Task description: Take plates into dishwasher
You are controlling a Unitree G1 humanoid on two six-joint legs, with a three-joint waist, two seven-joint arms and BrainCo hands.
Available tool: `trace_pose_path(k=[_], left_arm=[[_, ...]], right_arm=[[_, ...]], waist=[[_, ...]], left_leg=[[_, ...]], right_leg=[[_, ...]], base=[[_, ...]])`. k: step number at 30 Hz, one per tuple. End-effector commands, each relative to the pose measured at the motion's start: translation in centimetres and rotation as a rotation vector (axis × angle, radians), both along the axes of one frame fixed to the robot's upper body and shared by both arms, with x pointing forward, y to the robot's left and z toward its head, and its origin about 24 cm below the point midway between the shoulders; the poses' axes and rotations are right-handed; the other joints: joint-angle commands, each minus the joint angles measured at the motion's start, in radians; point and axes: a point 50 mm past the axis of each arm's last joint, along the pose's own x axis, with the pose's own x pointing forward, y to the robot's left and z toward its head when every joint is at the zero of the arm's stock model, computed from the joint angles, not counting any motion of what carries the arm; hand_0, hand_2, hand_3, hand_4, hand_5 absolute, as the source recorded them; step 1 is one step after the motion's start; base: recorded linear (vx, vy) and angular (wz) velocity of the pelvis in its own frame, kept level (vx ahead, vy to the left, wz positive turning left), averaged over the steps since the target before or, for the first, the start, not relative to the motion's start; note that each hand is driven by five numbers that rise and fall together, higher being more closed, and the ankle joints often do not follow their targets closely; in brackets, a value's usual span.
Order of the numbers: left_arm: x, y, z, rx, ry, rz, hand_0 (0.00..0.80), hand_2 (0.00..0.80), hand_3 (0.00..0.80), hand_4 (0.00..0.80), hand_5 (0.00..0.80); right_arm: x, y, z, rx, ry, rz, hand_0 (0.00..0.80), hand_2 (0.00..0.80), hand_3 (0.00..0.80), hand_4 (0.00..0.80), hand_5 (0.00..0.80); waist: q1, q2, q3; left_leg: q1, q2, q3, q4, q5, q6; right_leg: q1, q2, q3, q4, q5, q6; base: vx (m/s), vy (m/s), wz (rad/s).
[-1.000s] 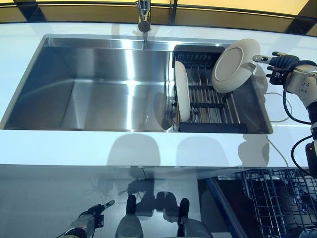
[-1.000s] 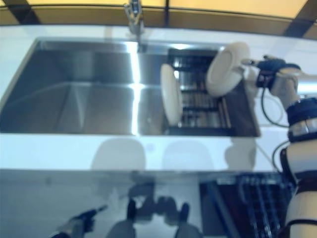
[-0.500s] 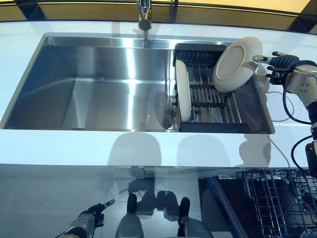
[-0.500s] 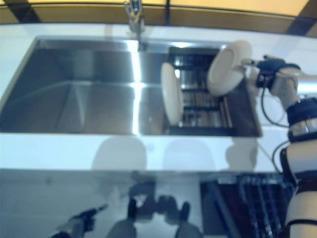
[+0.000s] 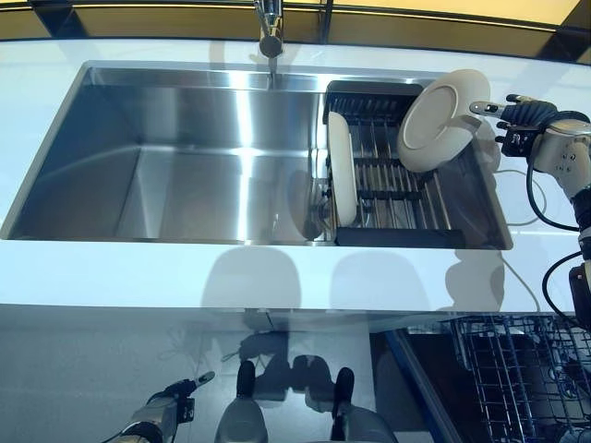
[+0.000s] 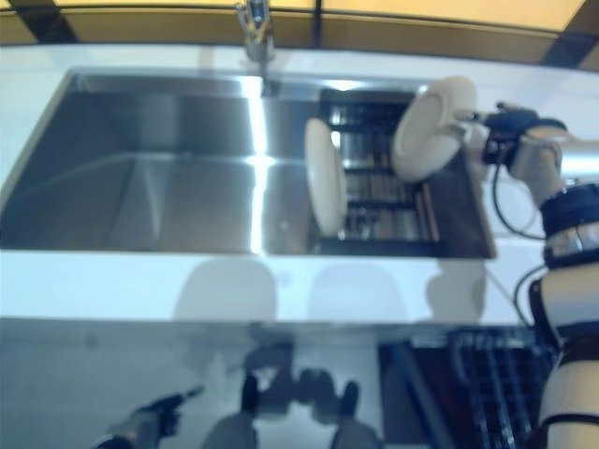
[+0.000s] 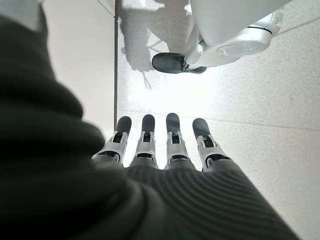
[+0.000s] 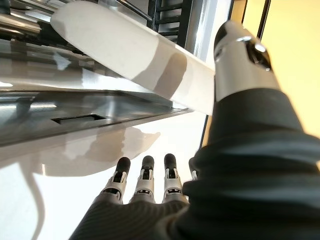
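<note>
A white plate (image 5: pixel 441 120) stands tilted over the far right end of the dark dish rack (image 5: pixel 397 198) in the sink. My right hand (image 5: pixel 531 125) is just to its right, above the counter. In the right wrist view its thumb (image 8: pixel 240 60) touches the plate's rim (image 8: pixel 125 45) while its fingers (image 8: pixel 145 180) stay straight and apart from the plate. A second white plate (image 5: pixel 340 181) stands on edge at the rack's left end. My left hand (image 5: pixel 171 406) hangs low by the floor, its fingers (image 7: pixel 170 145) straight and holding nothing.
The steel sink (image 5: pixel 185 157) fills the counter's middle, with a faucet (image 5: pixel 268 28) at its back edge. The open dishwasher's wire rack (image 5: pixel 517 378) shows below the counter at the lower right. White countertop (image 5: pixel 138 272) runs along the front.
The tilted plate has stayed in place with my right hand's thumb on its rim. The left hand has not moved.
</note>
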Motion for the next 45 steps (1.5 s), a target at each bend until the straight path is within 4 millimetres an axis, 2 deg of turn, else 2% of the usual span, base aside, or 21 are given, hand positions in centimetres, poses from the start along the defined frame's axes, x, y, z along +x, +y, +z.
trace_pose_path(k=[1, 19, 45], left_arm=[[0.9, 0.2, 0.3, 0.015, 0.007, -0.028, 0.000, 0.000, 0.000, 0.000, 0.000], [0.7, 0.2, 0.3, 0.014, 0.012, -0.026, 0.000, 0.000, 0.000, 0.000, 0.000], [1.9, -0.3, 0.7, -0.003, -0.021, -0.011, 0.000, 0.000, 0.000, 0.000, 0.000]], right_arm=[[0.2, 2.2, 5.8, -0.089, -0.175, 0.045, 0.000, 0.000, 0.000, 0.000, 0.000], [0.4, 3.0, 5.7, -0.087, -0.160, 0.062, 0.000, 0.000, 0.000, 0.000, 0.000], [0.5, 3.1, 5.5, -0.059, -0.157, 0.072, 0.000, 0.000, 0.000, 0.000, 0.000]], waist=[[0.006, -0.032, -0.003], [0.010, -0.037, -0.015], [0.010, -0.032, 0.016]], left_leg=[[0.000, -0.005, 0.003, -0.004, -0.005, 0.021], [0.008, -0.005, 0.003, -0.004, -0.005, 0.021], [-0.015, -0.011, -0.003, -0.004, 0.001, 0.023]], right_leg=[[0.022, -0.044, -0.003, -0.001, 0.006, 0.039], [0.030, -0.043, -0.004, -0.001, 0.006, 0.039], [0.009, -0.043, -0.001, -0.001, 0.013, 0.038]], base=[[0.000, 0.000, 0.00], [0.000, 0.000, 0.00], [0.000, 0.000, 0.00]])
